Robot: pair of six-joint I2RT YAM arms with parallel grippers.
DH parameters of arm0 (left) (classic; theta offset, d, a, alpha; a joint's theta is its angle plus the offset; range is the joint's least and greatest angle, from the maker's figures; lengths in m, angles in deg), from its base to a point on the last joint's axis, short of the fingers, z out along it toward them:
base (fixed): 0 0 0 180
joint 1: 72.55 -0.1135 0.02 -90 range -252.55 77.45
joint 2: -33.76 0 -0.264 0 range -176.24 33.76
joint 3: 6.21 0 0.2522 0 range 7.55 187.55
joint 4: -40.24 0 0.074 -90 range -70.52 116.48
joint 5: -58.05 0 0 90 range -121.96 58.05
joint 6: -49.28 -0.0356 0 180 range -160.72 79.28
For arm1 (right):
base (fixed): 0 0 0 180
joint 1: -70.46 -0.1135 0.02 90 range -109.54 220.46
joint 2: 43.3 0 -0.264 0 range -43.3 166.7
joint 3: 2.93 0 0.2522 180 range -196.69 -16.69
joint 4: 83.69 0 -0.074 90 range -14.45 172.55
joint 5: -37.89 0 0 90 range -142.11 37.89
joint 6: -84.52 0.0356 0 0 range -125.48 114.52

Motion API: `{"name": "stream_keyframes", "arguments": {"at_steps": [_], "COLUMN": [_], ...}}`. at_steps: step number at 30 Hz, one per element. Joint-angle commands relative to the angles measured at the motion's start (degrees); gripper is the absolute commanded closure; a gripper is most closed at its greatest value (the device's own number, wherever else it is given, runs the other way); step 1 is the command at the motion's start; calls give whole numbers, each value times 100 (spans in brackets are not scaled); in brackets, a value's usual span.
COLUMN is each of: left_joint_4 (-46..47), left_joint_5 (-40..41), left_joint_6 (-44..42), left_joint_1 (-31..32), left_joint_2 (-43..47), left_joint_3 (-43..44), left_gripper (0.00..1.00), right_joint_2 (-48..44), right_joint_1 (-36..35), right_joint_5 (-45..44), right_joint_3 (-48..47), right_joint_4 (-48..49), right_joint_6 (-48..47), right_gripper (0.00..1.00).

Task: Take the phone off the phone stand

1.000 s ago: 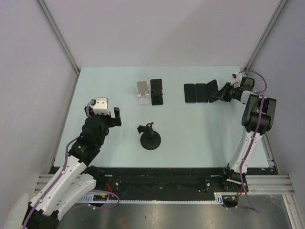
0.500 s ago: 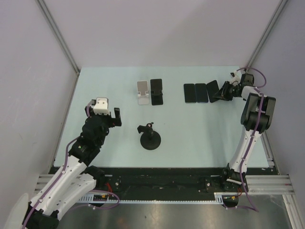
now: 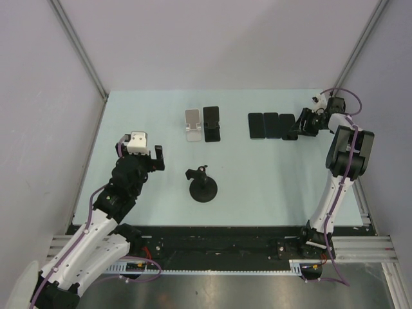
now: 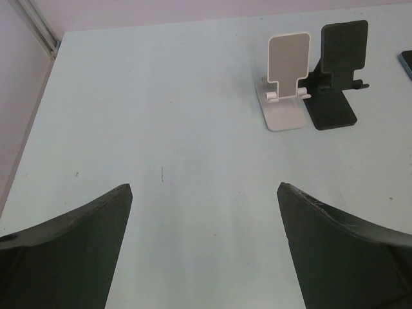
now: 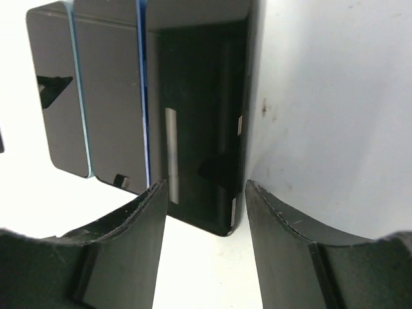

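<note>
Three dark phones lie flat in a row at the back right; the rightmost phone [image 3: 287, 123] [image 5: 199, 109] has its near end between the fingertips of my right gripper [image 3: 297, 126] [image 5: 206, 193]. Those jaws stand apart, with a sliver of table showing between the right finger and the phone's edge. The white phone stand [image 3: 192, 123] [image 4: 286, 84] and the black phone stand [image 3: 211, 123] [image 4: 338, 71] hold nothing. A black stand with a round base [image 3: 202, 187] sits mid-table. My left gripper [image 3: 139, 152] [image 4: 205, 193] hovers open over bare table, well short of the stands.
The other two phones [image 3: 257, 125] [image 3: 271, 125] lie side by side, touching the rightmost one. The table's right edge and a metal post run close behind the right arm [image 3: 347, 151]. Grey walls enclose the table on three sides.
The right gripper has opened. The phone it held tilted now lies flat in line with the other two. The left arm has not moved.
</note>
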Motion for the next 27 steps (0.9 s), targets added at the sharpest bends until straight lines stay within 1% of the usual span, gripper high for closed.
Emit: {"name": "stream_keyframes", "arguments": {"at_steps": [1, 4, 7, 10, 11, 17, 22, 27], "left_joint_4": [259, 259, 267, 267, 267, 267, 267, 258], "left_joint_5": [-52, -61, -61, -52, -61, -87, -87, -96], "left_joint_6": [-145, -145, -145, -145, -145, -145, -145, -145], "left_joint_1": [24, 33, 33, 33, 33, 33, 33, 33], "left_joint_2": [3, -6, -14, -23, -23, -58, -85, -102], "left_joint_3": [-34, -34, -34, -43, -43, -43, -43, -43], "left_gripper": [0, 0, 0, 0, 0, 0, 0, 0], "right_joint_2": [-52, 44, 211, 343, 379, 598, 765, 915], "right_joint_1": [28, -16, -78, -131, -139, -254, -333, -412], "right_joint_5": [-992, -1212, -1239, -1256, -1248, -1125, -1028, -922], "right_joint_3": [-113, -262, -473, -579, -614, -868, -1211, -1457], "right_joint_4": [-300, -334, -440, -467, -475, -589, -730, -809], "right_joint_6": [-200, -147, -129, -129, -121, -182, -226, -217], "right_gripper": [43, 43, 46, 55, 59, 68, 72, 74]}}
